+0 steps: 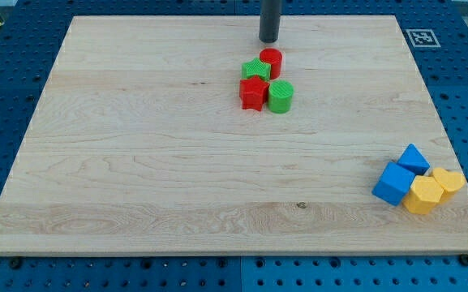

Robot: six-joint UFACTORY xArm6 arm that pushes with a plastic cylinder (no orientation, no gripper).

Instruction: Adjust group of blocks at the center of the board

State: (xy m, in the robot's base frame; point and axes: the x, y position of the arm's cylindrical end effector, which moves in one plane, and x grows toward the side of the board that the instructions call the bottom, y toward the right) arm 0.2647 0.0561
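Observation:
Several blocks sit packed together a little above the board's middle: a red cylinder (pixel 271 62) at the top, a green star (pixel 255 70) to its left, a red star (pixel 253 93) below that, and a green cylinder (pixel 281 96) at the lower right. My tip (pixel 268 39) is at the view's top, just behind the red cylinder with a small gap between them.
A second cluster lies at the board's lower right: a blue cube (pixel 393 182), a blue triangular block (pixel 414 158), a yellow hexagonal block (pixel 422 195) and a yellow heart-like block (pixel 448 180). The wooden board (pixel 136 162) rests on a blue pegboard table, with a marker tag (pixel 419 37) at its top right corner.

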